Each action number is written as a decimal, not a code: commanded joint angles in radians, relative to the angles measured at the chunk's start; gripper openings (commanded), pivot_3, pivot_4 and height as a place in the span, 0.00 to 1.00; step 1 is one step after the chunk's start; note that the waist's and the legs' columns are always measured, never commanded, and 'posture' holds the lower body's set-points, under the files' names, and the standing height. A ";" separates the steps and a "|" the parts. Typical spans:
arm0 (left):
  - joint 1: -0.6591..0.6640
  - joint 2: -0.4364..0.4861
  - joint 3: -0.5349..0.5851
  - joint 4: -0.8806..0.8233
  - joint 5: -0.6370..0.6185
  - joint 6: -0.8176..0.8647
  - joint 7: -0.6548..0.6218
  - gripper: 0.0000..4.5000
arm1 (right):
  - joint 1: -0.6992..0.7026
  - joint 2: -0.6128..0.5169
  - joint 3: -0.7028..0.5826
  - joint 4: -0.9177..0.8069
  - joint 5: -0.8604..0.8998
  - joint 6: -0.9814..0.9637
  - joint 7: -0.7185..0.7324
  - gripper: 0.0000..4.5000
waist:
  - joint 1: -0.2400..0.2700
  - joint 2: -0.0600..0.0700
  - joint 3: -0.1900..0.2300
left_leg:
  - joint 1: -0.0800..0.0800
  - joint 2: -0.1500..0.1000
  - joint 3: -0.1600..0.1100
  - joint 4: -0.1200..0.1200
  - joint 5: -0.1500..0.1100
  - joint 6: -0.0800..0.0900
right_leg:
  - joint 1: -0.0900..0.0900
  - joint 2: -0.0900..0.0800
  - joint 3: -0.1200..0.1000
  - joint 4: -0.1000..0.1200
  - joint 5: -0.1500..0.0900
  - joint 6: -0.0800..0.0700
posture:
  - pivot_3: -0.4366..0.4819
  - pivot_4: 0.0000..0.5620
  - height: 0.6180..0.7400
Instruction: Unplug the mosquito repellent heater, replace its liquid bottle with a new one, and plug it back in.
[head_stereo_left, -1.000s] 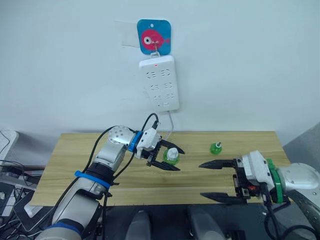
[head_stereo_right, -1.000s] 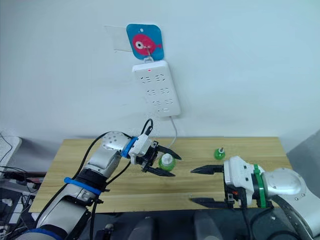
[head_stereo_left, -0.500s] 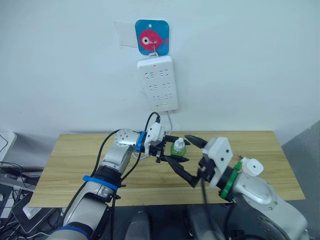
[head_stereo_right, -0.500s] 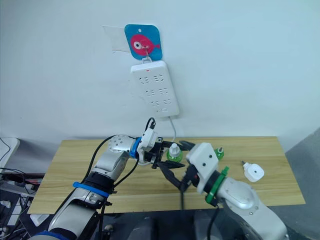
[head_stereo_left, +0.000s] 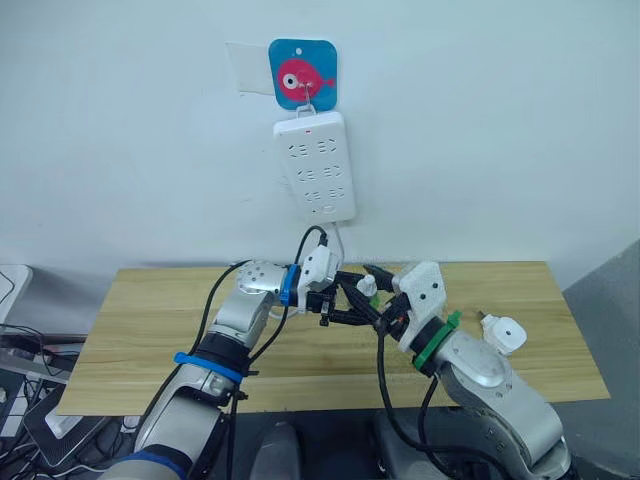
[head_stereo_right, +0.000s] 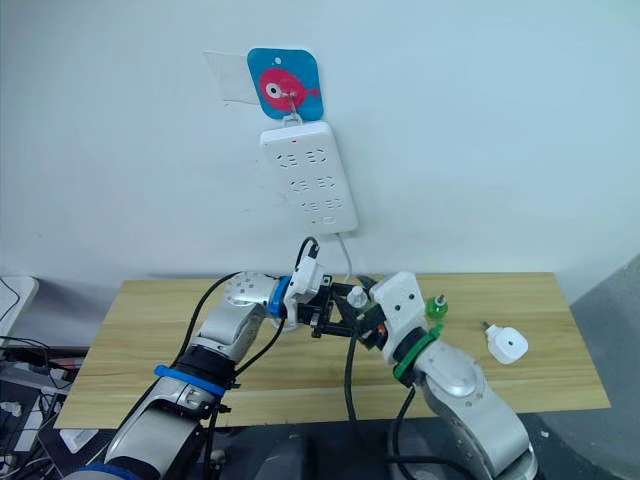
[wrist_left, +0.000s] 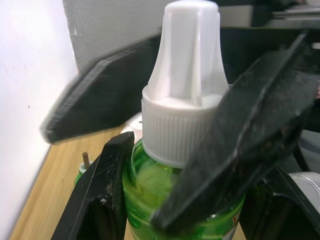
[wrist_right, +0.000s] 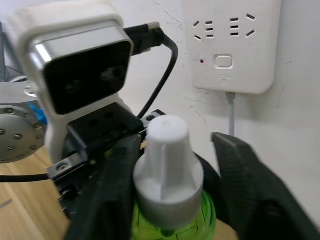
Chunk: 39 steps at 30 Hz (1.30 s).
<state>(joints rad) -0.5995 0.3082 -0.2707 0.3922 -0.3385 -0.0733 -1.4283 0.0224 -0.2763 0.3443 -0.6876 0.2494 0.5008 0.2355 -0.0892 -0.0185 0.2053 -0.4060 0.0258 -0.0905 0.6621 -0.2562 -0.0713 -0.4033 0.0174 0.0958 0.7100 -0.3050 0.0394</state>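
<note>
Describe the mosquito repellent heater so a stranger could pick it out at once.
Start at the wooden table below the wall-hung power strip. Near the table's right end lies the mosquito repellent heater, a small white rounded plug unit. Unlike the green bottles nearby, it is all white and lies apart from both grippers.

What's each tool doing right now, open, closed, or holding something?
Left tool: shut on the green bottle, gripping its body.
Right tool: open, its fingers either side of the bottle's white cap, not clamped.
</note>
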 joint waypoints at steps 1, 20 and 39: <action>-0.008 -0.001 0.038 -0.046 -0.028 -0.010 -0.006 0.51 | 0.079 -0.019 -0.004 0.076 -0.044 -0.098 0.021 0.25 | 0.000 0.000 0.000 | 0.000 0.000 0.000 0.000 0.000 0.000 | 0.000 0.000 0.000 0.000 0.000 0.000 | 0.41 0.37 1.00; 0.017 0.057 -0.042 -0.101 -0.058 -0.023 -0.186 0.51 | -0.139 -0.441 -0.045 0.355 0.153 -0.431 0.884 0.25 | 0.006 -0.002 0.006 | 0.001 -0.001 0.000 0.000 -0.001 0.002 | 0.004 -0.001 -0.001 -0.005 0.000 0.000 | 0.41 0.38 1.00; 0.008 0.005 0.050 -0.066 -0.037 -0.004 -0.057 0.51 | -0.323 -0.478 -0.404 0.284 0.439 0.041 0.539 0.99 | -0.018 -0.003 0.011 | 0.016 0.000 0.004 0.000 -0.004 0.006 | 0.020 0.000 0.004 -0.012 0.002 0.002 | 0.40 0.34 1.00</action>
<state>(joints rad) -0.5890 0.3124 -0.2471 0.3449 -0.3697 -0.0795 -1.5086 -0.2776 -0.7867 -0.0656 -0.4314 0.6700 0.4701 0.8472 -0.1077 -0.0218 0.2159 -0.3908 0.0267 -0.0886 0.6617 -0.2604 -0.0647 -0.3831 0.0182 0.0972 0.6976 -0.3034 0.0408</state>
